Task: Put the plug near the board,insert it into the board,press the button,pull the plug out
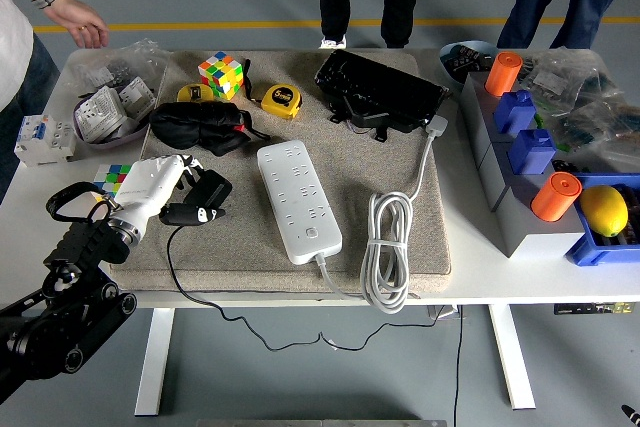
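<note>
Beige mat [400, 177]: left hand [165, 182] grasping black plug [195, 202], power strip [298, 199] beside

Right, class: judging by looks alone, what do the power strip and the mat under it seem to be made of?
Power strip: probably hard plastic, white and smooth, with a faint sheen and crisp moulded socket holes. Mat: looks like felt or short-pile carpet, grey-beige and matte, with a fuzzy, speckled surface and soft edges. Neither can be confirmed by sight alone.

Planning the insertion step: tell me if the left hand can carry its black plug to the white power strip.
Probably yes: the left hand grips the black plug, and bare grey mat separates it from the white power strip.
</note>
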{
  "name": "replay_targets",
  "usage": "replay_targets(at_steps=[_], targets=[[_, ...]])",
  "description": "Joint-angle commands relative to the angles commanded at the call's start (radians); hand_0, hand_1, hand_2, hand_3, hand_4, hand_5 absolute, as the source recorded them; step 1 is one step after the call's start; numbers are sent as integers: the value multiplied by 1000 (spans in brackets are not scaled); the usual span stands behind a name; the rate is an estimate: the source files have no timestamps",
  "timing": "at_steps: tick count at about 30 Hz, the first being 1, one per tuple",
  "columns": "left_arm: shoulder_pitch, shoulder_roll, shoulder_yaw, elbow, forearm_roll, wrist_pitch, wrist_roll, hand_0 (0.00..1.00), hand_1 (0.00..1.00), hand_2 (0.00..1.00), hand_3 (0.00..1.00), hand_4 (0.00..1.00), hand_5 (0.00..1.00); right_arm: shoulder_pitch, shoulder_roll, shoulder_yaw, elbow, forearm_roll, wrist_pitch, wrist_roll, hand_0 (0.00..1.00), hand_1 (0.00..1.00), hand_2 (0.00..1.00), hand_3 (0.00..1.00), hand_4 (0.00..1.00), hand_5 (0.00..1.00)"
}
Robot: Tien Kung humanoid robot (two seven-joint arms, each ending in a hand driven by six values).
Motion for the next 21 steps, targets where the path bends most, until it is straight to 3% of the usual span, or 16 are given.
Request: replay_targets(at_steps=[1,12,13,18,19,21], targets=[[0,-1,1,1,-3,2,-2,294,414,479,529,998,220,0,0,0,0,0,0,0,599,612,598,550,945,370],[0,-8,2,1,-34,-24,1,323,437,492,542,998,226,0,-4,-7,1,-1,1,-1,599,611,597,550,945,368],[-1,-8,2,1,-35,-26,2,398,510,527,611,998,393,0,-3,-7,1,-1,1,-1,600,611,596,550,942,365],[-4,-11,-2,1,-44,-31,-5,398,510,527,611,998,393,0,-2,-5,1,-1,1,-1,600,611,596,550,942,365],[-4,-11,-3,1,-45,-30,-6,418,520,536,636,998,453,0,-1,-5,1,-1,1,-1,600,610,596,550,941,363],[-4,-13,-5,-1,-45,-30,-6,418,520,536,636,998,453,0,-1,-6,1,-1,2,-1,600,610,596,550,941,363]])
